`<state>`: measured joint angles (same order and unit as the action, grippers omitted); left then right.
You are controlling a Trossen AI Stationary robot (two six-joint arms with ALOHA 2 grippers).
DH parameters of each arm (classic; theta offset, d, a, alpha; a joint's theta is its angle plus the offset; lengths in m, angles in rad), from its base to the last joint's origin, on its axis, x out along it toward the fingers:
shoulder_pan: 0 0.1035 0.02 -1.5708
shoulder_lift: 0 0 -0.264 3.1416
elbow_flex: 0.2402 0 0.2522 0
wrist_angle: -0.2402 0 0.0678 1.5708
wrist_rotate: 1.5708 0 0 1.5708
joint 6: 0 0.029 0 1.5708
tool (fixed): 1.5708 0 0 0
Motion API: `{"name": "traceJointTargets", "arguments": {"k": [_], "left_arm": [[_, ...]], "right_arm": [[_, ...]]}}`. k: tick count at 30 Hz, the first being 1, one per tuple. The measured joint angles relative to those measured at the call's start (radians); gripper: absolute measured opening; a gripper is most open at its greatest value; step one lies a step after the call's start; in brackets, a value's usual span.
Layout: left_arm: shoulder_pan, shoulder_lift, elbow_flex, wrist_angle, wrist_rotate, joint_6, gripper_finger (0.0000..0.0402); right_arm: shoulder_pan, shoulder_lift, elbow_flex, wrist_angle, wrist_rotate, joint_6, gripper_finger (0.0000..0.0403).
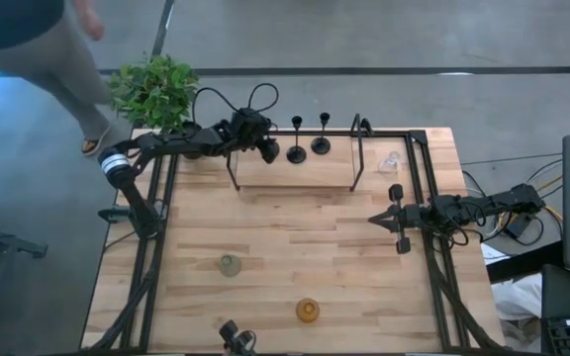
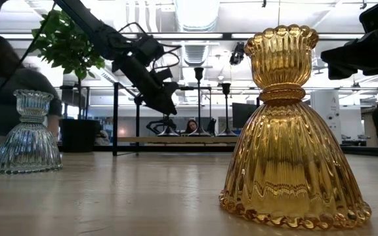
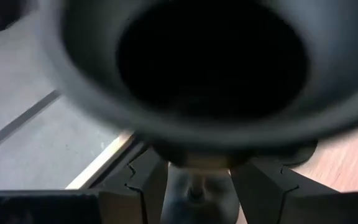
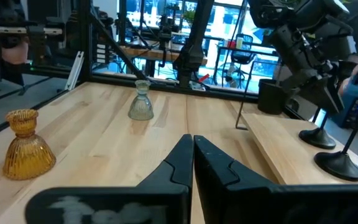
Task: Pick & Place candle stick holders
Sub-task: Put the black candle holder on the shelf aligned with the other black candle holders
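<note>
Black candlestick [image 1: 269, 150] is sitting between the fingers of my left claw [image 1: 265, 148] at the far shelf [image 1: 295, 170], stem upright, fingers apart around it, while my right claw [image 1: 384, 220] is waiting pinched together.

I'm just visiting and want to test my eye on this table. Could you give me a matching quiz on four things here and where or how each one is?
Things:
1. amber holder
2. clear holder
3. potted plant
4. right gripper

Descriptions:
A. shut, over the right side of the table
B. alone near the table edge opposite the raised shelf
C. by the table's corner, next to the left arm
D. just past the right end of the shelf

Pairs: 1-B, 2-D, 3-C, 4-A
</note>
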<state>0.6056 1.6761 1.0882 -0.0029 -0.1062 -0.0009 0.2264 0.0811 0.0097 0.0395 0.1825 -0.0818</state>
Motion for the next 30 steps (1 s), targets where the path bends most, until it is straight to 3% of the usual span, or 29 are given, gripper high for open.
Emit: {"name": "traceJointTargets", "arguments": {"k": [22, 30], "left_arm": [[-0.001, -0.010, 0.000, -0.069, -0.008, 0.005, 0.0169], [-0.001, -0.010, 0.055, -0.118, -0.009, 0.024, 0.0169]], "right_arm": [[0.000, 0.000, 0.000, 0.000, 0.000, 0.001, 0.0008], [0.000, 0.000, 0.000, 0.000, 0.000, 0.000, 0.0008]]}}
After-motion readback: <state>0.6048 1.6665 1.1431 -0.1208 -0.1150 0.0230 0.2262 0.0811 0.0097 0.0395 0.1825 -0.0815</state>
